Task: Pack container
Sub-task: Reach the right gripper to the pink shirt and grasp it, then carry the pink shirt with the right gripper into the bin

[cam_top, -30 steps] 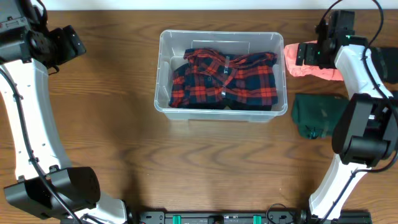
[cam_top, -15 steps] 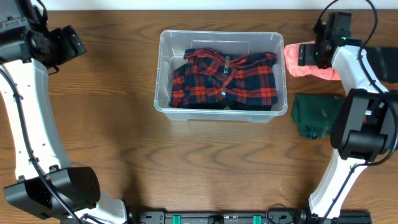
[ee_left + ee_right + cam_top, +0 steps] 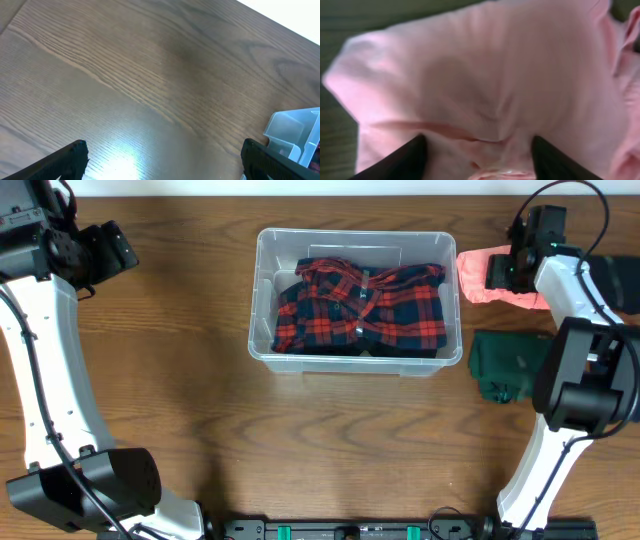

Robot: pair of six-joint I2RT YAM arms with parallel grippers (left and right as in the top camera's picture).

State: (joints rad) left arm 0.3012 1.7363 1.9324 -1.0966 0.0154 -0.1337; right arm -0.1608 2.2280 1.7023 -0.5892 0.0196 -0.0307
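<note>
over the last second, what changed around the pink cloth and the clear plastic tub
The right gripper shifted slightly rightward over the crumpled pink cloth, uncovering more of the cloth's left edge; its jaws stand open astride a fold, nothing lifted. Unchanged: the left gripper, open over the wooden table; the clear plastic container with the red plaid shirt inside; the folded dark green cloth.

plaid shirt [image 3: 360,307], pink cloth [image 3: 472,280], green cloth [image 3: 505,362]

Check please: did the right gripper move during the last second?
Yes, slightly. In the overhead view the right gripper slid a little away from the container, uncovering more of the pink cloth beside it.
</note>
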